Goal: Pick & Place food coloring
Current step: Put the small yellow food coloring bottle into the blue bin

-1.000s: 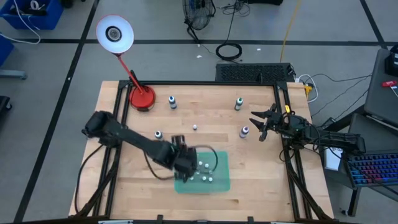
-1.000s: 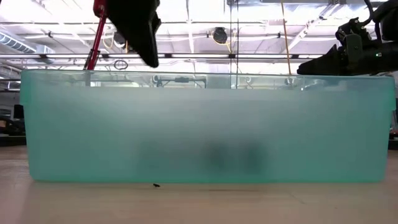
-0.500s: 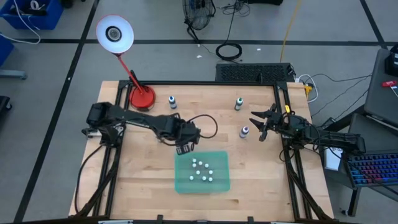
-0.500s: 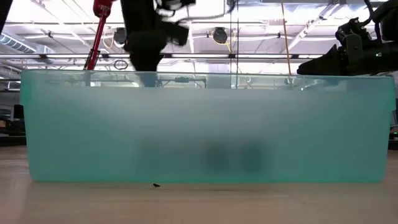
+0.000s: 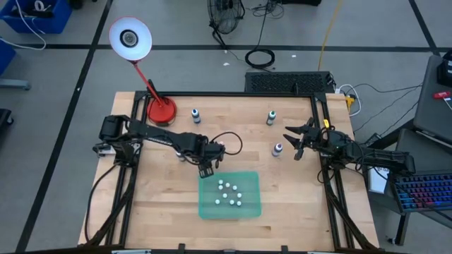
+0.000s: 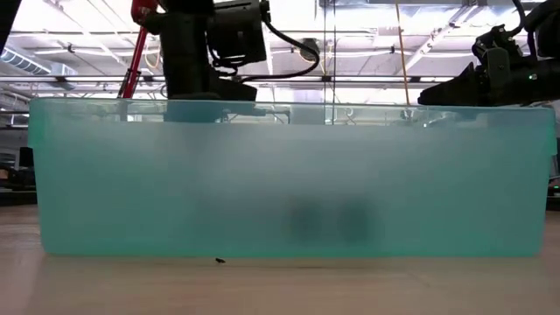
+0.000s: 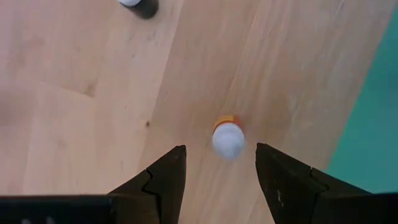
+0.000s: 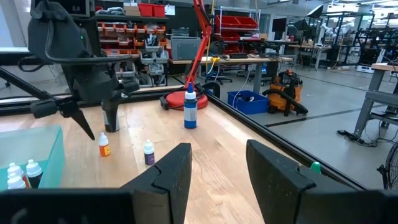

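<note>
Food coloring bottles (image 5: 229, 193): several white-capped ones lie inside the green bin (image 5: 250, 209), near the middle of the table's front half
Orange-banded bottle (image 7: 227, 138): stands upright on the wood just beside the bin's edge, white cap up, between the left fingers but not touched by them
Another small bottle (image 7: 140, 6): on bare wood farther off, apart from the bin
Left gripper (image 5: 205, 169): hangs low over the table just behind the bin's back left corner, fingers parted with clear gaps either side of the orange-banded bottle, holding nothing
Right gripper (image 5: 293, 144): waits at the right side of the table, fingers spread, nothing in them
Larger bottles (image 5: 195, 116): stand along the back of the table, one near the red lamp base (image 5: 161, 111)
Table (image 5: 282, 204): light wood
</note>
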Tool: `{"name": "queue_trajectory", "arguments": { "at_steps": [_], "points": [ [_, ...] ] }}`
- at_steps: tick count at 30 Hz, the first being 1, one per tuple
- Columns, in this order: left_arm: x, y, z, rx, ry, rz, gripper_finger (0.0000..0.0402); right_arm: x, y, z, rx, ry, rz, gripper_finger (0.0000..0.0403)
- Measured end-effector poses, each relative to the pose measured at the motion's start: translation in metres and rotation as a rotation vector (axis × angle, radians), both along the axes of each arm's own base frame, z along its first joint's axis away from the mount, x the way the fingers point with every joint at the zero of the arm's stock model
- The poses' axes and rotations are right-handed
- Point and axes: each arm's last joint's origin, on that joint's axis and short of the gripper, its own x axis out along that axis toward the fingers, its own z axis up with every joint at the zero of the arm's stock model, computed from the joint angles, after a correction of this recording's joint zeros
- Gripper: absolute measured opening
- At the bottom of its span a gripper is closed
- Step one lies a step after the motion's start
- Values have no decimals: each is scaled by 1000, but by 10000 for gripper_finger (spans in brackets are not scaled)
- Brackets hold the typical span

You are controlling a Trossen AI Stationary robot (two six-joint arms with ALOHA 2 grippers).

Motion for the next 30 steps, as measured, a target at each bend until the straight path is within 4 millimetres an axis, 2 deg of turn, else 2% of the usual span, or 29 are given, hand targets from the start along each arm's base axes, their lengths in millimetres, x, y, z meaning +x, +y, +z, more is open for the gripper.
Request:
{"name": "queue_trajectory", "arguments": {
  "at_steps": [9, 19, 24, 30],
  "points": [
    [0, 5, -13, -3, -56, 9, 195, 0, 0, 0, 0, 0, 0, 141],
    [-1, 6, -14, -18, -52, -5, 191, 0, 0, 0, 0, 0, 0, 141],
    [-1, 8, -14, -26, -52, 0, 150, 0, 0, 0, 0, 0, 0, 141],
    [-1, 16, -14, -25, -52, 18, 68, 0, 0, 0, 0, 0, 0, 141]
  ]
}}
